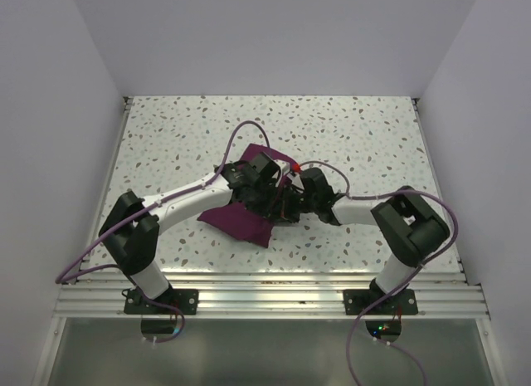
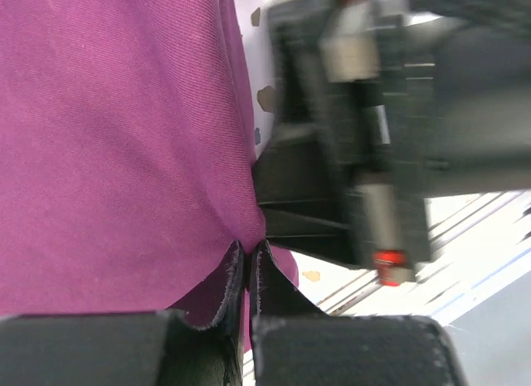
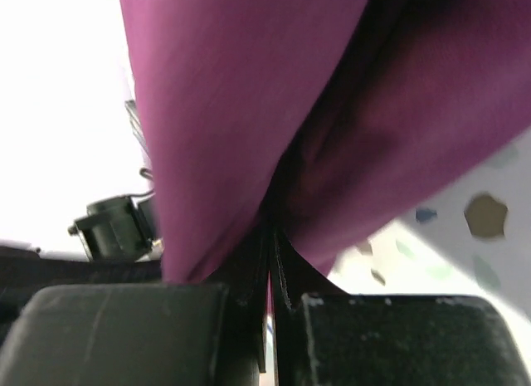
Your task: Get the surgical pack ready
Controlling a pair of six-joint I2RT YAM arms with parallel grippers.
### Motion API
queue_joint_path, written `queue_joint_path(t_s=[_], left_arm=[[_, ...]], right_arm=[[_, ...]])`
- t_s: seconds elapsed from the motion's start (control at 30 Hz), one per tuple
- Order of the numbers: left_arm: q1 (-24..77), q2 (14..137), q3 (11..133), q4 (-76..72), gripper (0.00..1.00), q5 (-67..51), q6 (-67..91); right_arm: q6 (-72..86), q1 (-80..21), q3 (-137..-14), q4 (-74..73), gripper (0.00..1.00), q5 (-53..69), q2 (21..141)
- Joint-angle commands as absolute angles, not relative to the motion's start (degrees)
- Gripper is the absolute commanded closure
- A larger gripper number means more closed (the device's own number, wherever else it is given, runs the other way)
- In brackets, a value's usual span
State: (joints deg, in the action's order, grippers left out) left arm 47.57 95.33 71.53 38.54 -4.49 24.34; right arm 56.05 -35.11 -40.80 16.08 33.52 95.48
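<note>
Clamped shut on one fold of the maroon surgical pack cloth (image 1: 241, 222) with the left gripper (image 2: 246, 255), and on another with the right gripper (image 3: 270, 236). Lying bunched mid-way across the table (image 1: 166, 137), between the arms.

Best to draw apart evenly, left and right, low and level, avoiding slip or twist.

Hidden from above under the wrists: both pinch points. Impossible to tell which corner or edge held. Underside of folds unseen. Left wrist view blurred on its right.
</note>
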Motion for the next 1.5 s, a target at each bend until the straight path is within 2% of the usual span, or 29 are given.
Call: queue_joint_path(t_s=[0.0,0.13,0.27,0.3,0.33,0.5,0.57,0.73,0.83,0.87,0.9,0.93,0.97,1.03,1.27,1.47], left_arm=[[47.81,94.13,73.21,36.92,1.00,-8.96,24.52],[47.81,94.31,72.07,35.43,1.00,-10.19,25.31],[47.81,94.22,70.75,34.89,0.99,-11.16,25.66],[47.81,93.87,70.49,35.07,0.95,-10.81,25.84],[47.81,93.52,70.23,34.72,0.85,-10.72,26.10],[47.03,89.74,68.56,34.54,0.60,-9.58,27.07],[46.41,88.16,68.38,35.07,0.58,-8.79,27.07],[44.13,85.35,68.73,35.69,0.56,-7.74,26.72],[41.75,83.67,68.73,33.41,0.60,-8.78,26.02],[40.36,83.41,68.73,32.44,0.65,-10.09,25.84],[39.65,83.58,68.38,30.43,0.80,-11.24,25.40],[38.33,84.02,68.12,29.19,0.85,-13.95,25.14],[37.71,84.46,67.77,27.96,0.94,-15.11,25.05],[36.92,85.95,67.24,24.45,1.00,-18.70,25.22],[37.18,89.73,62.94,11.81,1.00,-26.09,29.17],[40.25,93.60,57.76,6.43,1.00,-28.30,30.67]], right_arm=[[61.95,-36.82,-42.97,27.22,1.00,34.45,99.13],[63.98,-37.09,-43.33,29.62,1.00,33.67,103.18],[63.28,-36.04,-41.93,26.82,1.00,33.04,100.91],[62.06,-35.51,-41.49,23.15,1.00,32.61,99.85],[61.01,-34.81,-41.14,20.59,1.00,32.17,98.63],[49.87,-27.61,-41.39,0.23,1.00,29.27,86.96],[46.77,-24.80,-43.05,-7.77,1.00,28.57,84.39],[38.24,-22.68,-49.56,-16.95,1.00,26.89,81.03],[36.48,-22.59,-55.70,-17.67,1.00,29.69,83.57],[36.47,-22.59,-56.85,-17.23,1.00,31.19,84.37],[37.00,-22.67,-57.91,-14.96,1.00,32.77,86.29],[38.31,-22.68,-59.83,-12.59,1.00,35.22,87.18],[39.19,-22.68,-61.07,-11.61,1.00,36.38,88.41],[41.99,-22.68,-63.79,-7.93,1.00,39.97,91.74],[47.89,-22.85,-68.12,-1.50,1.00,45.08,102.38],[49.57,-22.41,-60.57,6.32,1.00,46.76,104.76]])
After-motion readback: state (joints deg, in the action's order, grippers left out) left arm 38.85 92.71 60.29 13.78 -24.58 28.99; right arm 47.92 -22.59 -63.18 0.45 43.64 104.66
